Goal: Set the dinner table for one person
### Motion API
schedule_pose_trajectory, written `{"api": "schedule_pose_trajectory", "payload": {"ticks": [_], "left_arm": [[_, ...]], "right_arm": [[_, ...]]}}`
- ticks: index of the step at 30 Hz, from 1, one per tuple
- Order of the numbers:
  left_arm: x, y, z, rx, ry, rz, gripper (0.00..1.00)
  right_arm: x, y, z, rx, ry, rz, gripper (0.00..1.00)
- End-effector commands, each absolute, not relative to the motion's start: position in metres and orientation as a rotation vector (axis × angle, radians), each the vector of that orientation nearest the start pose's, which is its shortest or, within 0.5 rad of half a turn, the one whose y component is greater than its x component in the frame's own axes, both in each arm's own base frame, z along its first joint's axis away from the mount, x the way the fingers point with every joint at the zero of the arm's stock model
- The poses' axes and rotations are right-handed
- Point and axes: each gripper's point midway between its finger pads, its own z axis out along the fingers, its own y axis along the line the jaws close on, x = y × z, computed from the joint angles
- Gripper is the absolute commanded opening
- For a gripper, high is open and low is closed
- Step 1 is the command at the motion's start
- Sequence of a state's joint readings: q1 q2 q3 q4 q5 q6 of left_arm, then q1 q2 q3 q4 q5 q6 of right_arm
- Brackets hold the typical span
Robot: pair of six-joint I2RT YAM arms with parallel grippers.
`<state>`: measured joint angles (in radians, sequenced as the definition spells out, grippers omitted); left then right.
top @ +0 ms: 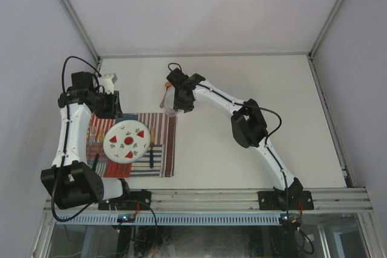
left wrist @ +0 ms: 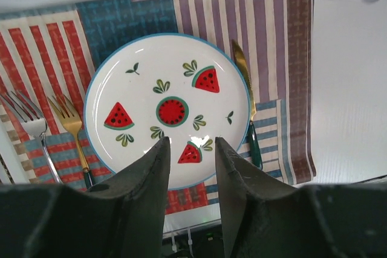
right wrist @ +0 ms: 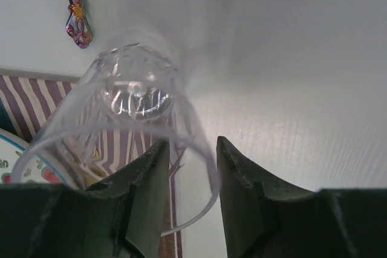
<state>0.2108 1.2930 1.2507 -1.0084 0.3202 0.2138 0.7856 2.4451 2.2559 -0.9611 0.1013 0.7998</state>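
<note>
The off-white rectangular table point(top: 242, 83), edged by aluminium rails, carries everything. On its left side lies a red, white and blue striped cloth placemat point(top: 166, 149). On that sits a round white plate point(left wrist: 139, 98) with a blue rim and painted watermelon slices, no food on it. A gold knife point(left wrist: 245, 98) lies to one side and two forks point(left wrist: 68, 122) to the other. The left gripper point(left wrist: 190, 143) hovers above the plate, jaws apart and empty. A clear plastic cup point(right wrist: 136, 89), empty, is at the placemat's far right corner. The right gripper point(right wrist: 192, 146) has its jaws apart astride the cup's near wall.
</note>
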Motion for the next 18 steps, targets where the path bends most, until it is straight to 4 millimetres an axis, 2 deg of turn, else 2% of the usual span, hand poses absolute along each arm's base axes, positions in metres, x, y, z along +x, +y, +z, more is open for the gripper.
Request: {"api": "schedule_pose_trajectory", "payload": {"ticks": [1, 5, 7, 8, 11, 18], "left_arm": [[0.276, 0.015, 0.192, 0.132, 2.518, -0.258, 0.4], [0.276, 0.017, 0.196, 0.126, 2.511, -0.272, 0.4], [0.275, 0.017, 0.196, 0.129, 2.515, -0.278, 0.4], [0.275, 0.017, 0.195, 0.131, 2.517, -0.284, 0.4], [0.273, 0.016, 0.193, 0.138, 2.519, -0.296, 0.4], [0.277, 0.017, 0.188, 0.141, 2.529, -0.311, 0.4]], "right_arm": [[0.386, 0.414, 0.086, 0.073, 2.688, 0.428, 0.36], [0.385, 0.427, 0.09, 0.064, 2.662, 0.469, 0.32], [0.384, 0.431, 0.091, 0.063, 2.655, 0.483, 0.08], [0.383, 0.432, 0.091, 0.062, 2.654, 0.486, 0.0], [0.38, 0.438, 0.094, 0.051, 2.647, 0.509, 0.0], [0.379, 0.455, 0.122, 0.005, 2.565, 0.623, 0.0]]}}
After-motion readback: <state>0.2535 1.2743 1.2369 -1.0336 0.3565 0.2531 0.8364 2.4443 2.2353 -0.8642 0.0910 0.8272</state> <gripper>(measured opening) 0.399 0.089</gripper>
